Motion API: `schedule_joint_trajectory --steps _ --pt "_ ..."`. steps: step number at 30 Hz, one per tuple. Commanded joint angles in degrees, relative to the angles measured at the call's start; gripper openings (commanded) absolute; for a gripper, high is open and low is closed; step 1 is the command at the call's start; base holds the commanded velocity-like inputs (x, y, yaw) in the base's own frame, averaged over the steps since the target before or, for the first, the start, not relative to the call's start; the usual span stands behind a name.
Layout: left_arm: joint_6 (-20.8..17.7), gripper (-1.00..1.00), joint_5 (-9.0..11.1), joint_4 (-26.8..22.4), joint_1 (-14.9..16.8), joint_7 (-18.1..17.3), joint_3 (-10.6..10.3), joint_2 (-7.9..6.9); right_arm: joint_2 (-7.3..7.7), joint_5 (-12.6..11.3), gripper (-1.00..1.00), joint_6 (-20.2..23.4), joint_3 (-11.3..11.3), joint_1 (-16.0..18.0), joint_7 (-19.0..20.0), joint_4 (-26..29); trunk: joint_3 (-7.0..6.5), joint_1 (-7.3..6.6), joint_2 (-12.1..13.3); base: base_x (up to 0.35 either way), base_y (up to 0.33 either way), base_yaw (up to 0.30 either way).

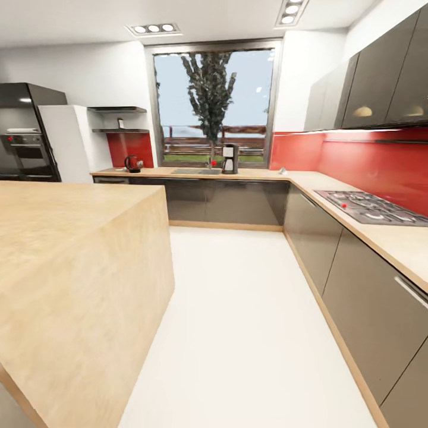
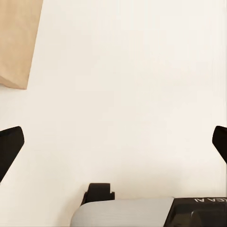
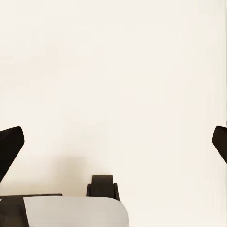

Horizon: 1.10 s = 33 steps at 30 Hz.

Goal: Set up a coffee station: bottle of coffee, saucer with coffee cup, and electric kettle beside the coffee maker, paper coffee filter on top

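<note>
Coffee maker (image 1: 230, 159) stands on the far countertop (image 1: 255, 174), well apart from both spread, empty jaws.

You can read almost nothing here. The one lettering you get is in your left wrist view: pale capitals on the black part of the robot's base (image 2: 201, 210), seen upside down and cut off by the frame edge, seemingly "KEA AI". Any print on the distant black-framed coffee maker (image 1: 230, 159) is too small for you to make out.
</note>
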<state>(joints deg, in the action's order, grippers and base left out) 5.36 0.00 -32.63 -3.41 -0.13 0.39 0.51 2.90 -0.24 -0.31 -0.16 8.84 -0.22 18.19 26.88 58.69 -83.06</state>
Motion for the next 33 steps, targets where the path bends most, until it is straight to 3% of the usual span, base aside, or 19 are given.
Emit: schedule_joint_trajectory --steps 1,16,33 --pt "0.1 1.00 0.0 -0.1 0.0 0.0 0.0 0.01 0.00 0.0 1.00 0.0 0.0 0.0 0.0 0.0 0.05 0.03 0.0 0.311 -0.118 -0.079" --pt "0.1 1.00 -0.1 -0.1 0.0 0.0 0.1 0.01 0.00 0.0 1.00 0.0 0.0 0.0 0.0 0.0 0.05 0.03 0.0 0.293 -0.173 -0.210" --pt "0.1 1.00 -0.1 -0.1 0.0 0.0 0.1 0.01 0.00 0.2 1.00 -0.1 0.0 0.0 0.0 0.0 0.05 0.03 0.0 0.310 -0.082 -0.019"
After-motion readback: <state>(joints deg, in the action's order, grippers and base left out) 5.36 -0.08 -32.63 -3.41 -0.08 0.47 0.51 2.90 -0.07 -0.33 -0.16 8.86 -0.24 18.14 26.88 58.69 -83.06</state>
